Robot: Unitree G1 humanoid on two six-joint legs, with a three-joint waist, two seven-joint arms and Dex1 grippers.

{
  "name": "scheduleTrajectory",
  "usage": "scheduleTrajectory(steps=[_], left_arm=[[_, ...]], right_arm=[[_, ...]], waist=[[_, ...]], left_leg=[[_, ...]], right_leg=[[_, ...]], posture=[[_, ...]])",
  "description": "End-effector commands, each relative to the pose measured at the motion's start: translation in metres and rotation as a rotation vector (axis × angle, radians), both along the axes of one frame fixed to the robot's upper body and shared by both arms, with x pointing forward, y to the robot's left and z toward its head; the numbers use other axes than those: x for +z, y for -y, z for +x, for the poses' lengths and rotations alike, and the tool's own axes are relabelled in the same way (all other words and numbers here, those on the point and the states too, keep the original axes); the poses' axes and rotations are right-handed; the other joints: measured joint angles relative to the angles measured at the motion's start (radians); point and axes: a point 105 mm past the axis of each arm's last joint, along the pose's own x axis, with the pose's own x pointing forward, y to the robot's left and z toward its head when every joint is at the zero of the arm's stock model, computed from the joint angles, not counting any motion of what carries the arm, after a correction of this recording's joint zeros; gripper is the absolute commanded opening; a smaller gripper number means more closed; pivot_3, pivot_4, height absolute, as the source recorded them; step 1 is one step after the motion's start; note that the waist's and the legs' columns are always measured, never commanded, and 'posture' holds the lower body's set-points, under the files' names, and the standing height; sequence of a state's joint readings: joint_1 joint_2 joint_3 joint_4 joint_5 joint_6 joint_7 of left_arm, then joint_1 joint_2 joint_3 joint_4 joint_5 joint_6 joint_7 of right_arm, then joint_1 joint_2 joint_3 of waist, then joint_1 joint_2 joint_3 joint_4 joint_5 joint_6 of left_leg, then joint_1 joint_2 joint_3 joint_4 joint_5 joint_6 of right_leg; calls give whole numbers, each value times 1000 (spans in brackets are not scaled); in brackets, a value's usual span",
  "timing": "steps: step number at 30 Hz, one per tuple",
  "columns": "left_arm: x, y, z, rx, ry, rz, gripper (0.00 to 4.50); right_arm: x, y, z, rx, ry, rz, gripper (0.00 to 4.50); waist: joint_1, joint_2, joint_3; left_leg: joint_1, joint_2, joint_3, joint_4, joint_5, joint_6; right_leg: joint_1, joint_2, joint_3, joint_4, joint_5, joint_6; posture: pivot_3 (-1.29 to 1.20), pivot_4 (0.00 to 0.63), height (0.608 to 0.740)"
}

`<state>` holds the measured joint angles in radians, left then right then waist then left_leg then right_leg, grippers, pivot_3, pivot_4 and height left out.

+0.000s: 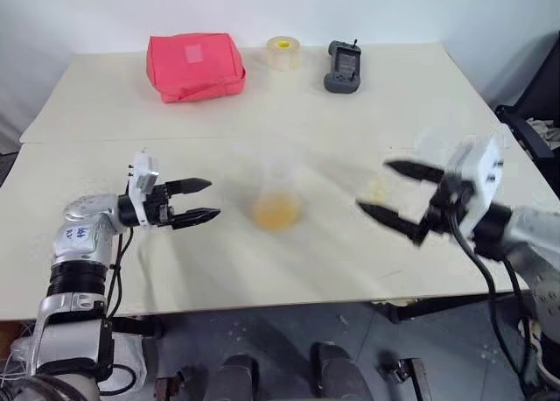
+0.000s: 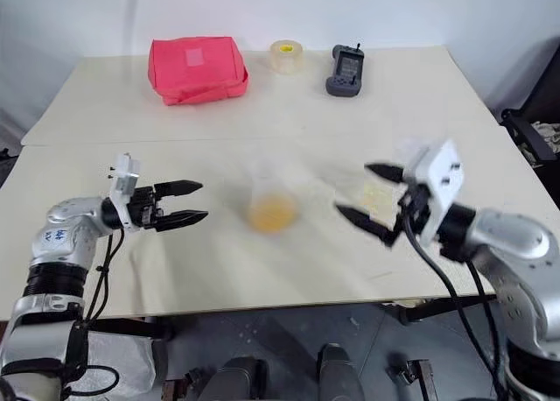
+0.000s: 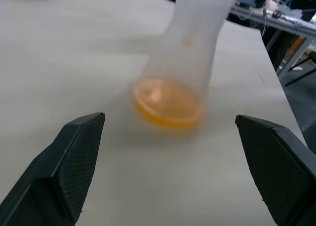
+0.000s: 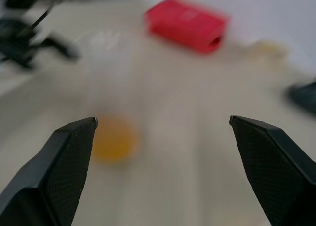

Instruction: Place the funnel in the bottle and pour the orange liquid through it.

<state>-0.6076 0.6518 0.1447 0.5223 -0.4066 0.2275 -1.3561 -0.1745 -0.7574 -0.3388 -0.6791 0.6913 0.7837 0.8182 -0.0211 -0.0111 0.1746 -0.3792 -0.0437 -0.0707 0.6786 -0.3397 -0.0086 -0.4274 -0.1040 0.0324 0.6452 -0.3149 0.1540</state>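
Observation:
The bottle (image 1: 278, 195) is a clear flask with a narrow neck and a broad base, standing upright in the middle of the near table. The orange liquid (image 1: 278, 214) fills its base in a shallow layer and is also seen in the left wrist view (image 3: 167, 101). The bottle's top is blurred, and I cannot make out the funnel there. My left gripper (image 1: 208, 201) is open and level, a short way to the left of the bottle and pointing at it. My right gripper (image 1: 374, 186) is open and empty, to the right of the bottle and pointing towards it.
A red pouch (image 1: 194, 65), a roll of tape (image 1: 283, 52) and a dark handheld device (image 1: 343, 66) lie along the far table. A faint clear thing with a yellowish tint (image 2: 376, 193) sits on the table by the right gripper, too blurred to identify. A dark chair (image 1: 534, 130) stands at the right edge.

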Motion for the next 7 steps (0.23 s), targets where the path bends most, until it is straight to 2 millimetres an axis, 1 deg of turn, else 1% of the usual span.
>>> scheduleTrajectory(steps=[1, 3, 5, 7], left_arm=[[0, -10, -8, -11, 16, 35, 4500], [-2, -10, -8, -10, 16, 35, 4500], [-4, -7, -10, -13, 12, 14, 4500], [-4, -5, -14, -31, 23, -2, 4500]], right_arm=[[-17, 2, -21, 50, -29, -70, 4489], [-29, 9, -21, 22, -51, -95, 4489], [-42, 17, -20, -23, -61, -72, 4489], [-50, 25, -13, -94, -45, -46, 4489]], waist=[[5, 0, 0], [17, 0, 0], [21, -1, 0], [21, -1, 0]], left_leg=[[0, 0, 0, 1, 0, 0], [0, 0, 0, 1, 0, 0], [0, -1, 2, 2, 0, 0], [1, 0, 2, 2, 0, 0]], right_leg=[[0, 0, 0, -1, 0, 0], [1, 0, 0, -2, 0, 0], [1, 0, 1, -2, 0, 0], [1, 0, 0, -3, 0, 0]], posture=[[0, 150, 740], [0, 150, 740], [0, 150, 740], [0, 150, 740]])
